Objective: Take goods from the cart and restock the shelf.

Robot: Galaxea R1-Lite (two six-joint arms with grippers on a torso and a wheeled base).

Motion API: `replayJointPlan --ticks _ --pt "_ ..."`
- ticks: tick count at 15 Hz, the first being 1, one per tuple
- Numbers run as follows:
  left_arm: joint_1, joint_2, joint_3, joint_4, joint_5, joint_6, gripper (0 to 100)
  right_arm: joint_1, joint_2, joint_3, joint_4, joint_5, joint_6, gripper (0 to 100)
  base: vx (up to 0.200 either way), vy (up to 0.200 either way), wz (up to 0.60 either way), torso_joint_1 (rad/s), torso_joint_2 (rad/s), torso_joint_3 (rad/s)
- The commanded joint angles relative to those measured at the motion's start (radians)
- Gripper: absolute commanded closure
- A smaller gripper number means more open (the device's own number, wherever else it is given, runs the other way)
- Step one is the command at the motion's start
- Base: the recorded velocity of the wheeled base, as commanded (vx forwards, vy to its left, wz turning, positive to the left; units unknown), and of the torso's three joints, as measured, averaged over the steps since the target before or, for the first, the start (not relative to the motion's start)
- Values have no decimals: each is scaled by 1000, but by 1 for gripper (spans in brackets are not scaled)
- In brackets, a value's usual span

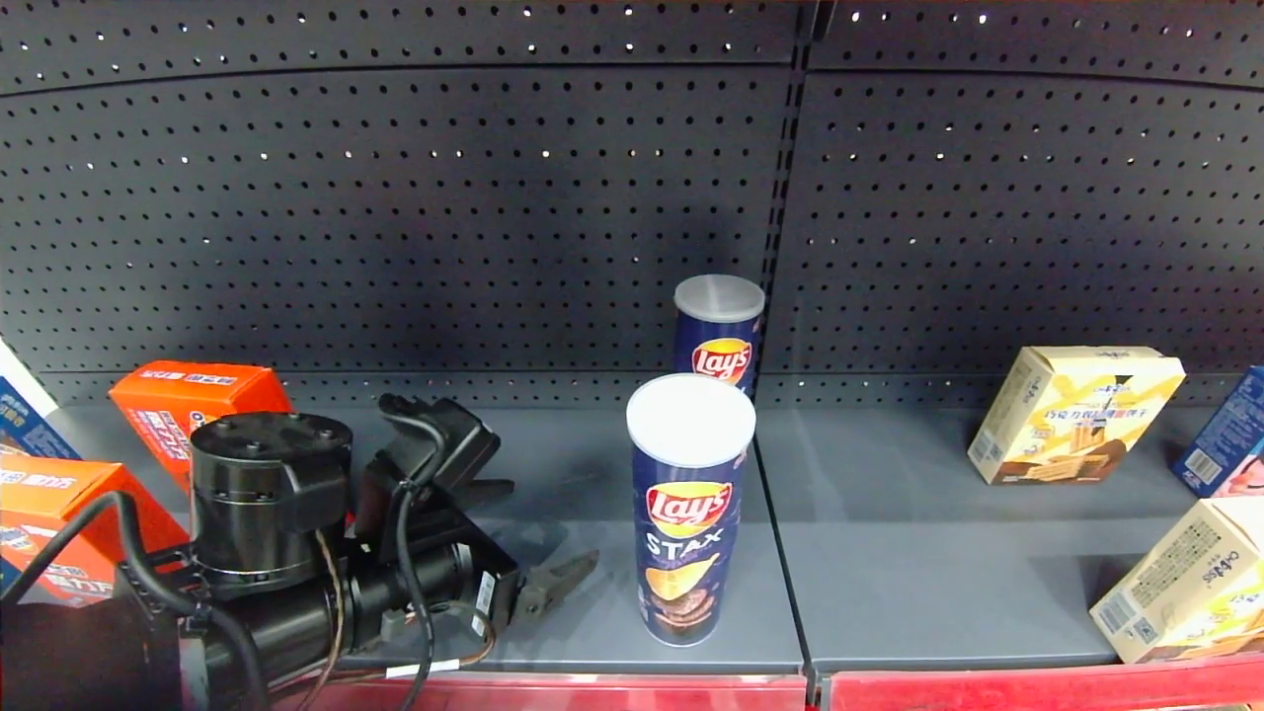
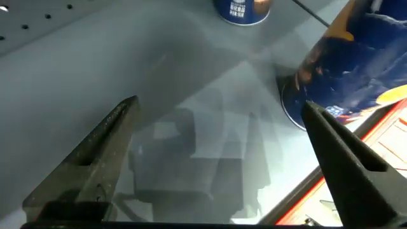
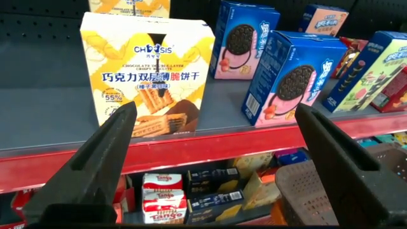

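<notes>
Two dark blue chip cans stand on the grey shelf (image 1: 889,553): the front can (image 1: 688,509) near the red front edge, the back can (image 1: 718,336) against the pegboard. My left gripper (image 1: 553,521) lies low over the shelf just left of the front can, open, with nothing between its fingers. In the left wrist view the left gripper (image 2: 219,102) frames bare shelf, the front can's base (image 2: 343,70) beside one finger (image 2: 343,165) and the back can (image 2: 241,9) farther off. My right gripper (image 3: 216,107) is open and empty, off the shelf front, facing a yellow wafer box (image 3: 149,76).
Orange boxes (image 1: 197,400) (image 1: 59,523) sit at the shelf's left. Yellow boxes (image 1: 1076,415) (image 1: 1185,583) and a blue box (image 1: 1224,434) sit at the right. Blue cookie boxes (image 3: 292,76) stand beside the yellow box. A brown mesh basket (image 3: 305,191) is below the red shelf edge (image 3: 210,149).
</notes>
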Motion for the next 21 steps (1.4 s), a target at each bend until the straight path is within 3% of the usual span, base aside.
replayJointPlan --ticks 1,6,8,11,21 --pt "-3 12 -1 0 0 1 0 0 3 5 0 1 -2 0 0 0 0 0 0 0" --pt "-32 16 -19 2 0 -2 0 0 3 3 0 -1 -2 0 0 0 0 0 0 0" --pt "-55 25 -36 2 3 -29 0 0 3 3 -2 -1 -9 0 0 0 0 0 0 0" --pt "-75 33 -52 5 27 -41 0 0 3 3 -2 -2 -9 0 0 0 0 0 0 0" --pt "-103 59 -68 8 41 -43 0 0 3 5 -2 -2 -9 0 0 0 0 0 0 0"
